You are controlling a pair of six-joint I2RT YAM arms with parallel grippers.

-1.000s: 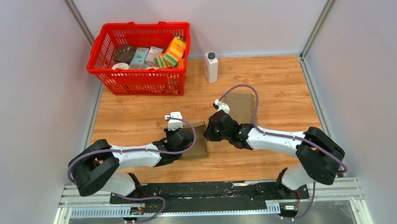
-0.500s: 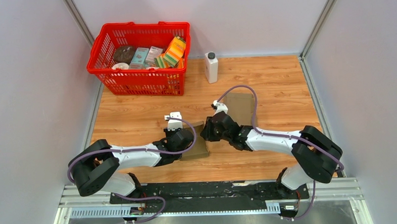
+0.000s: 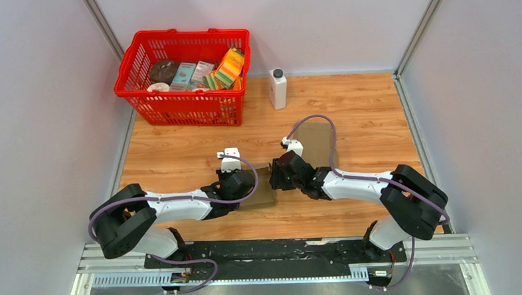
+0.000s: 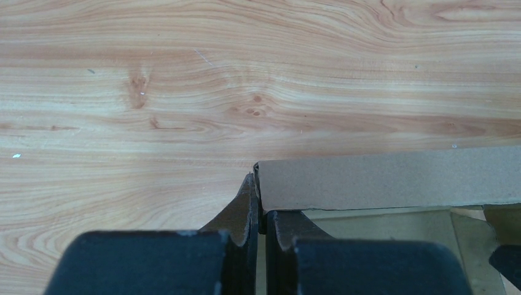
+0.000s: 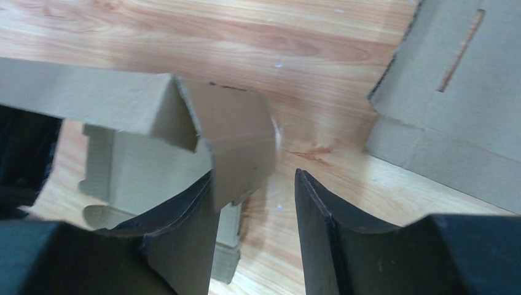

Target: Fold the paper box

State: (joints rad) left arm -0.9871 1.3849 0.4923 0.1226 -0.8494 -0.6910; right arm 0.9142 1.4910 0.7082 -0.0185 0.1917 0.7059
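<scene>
Here both arms lie stretched low over the wooden surface (image 3: 179, 158), forearms almost level, meeting at the brown box (image 3: 264, 195), which sits near the front edge between them; the left tool (image 4: 259, 206) reaches in from the left and is clenched on the corner of one upright wall of the box, the cardboard pinched between its fingers; the right tool (image 5: 254, 181) comes in from the right, released, jaws apart, with a bent flap of the box lying against one finger (image 5: 184, 236) and clear of the other; a flat cardboard sheet (image 5: 454, 104) with a slot lies just beyond it; the packets in the red basket (image 3: 177, 108) at the far left carry print too small to read; a white bottle (image 3: 278, 90) stands beside it; since a second ago the right tool has let go and opened, and its arm has drifted slightly nearer; the left arm has not moved.
</scene>
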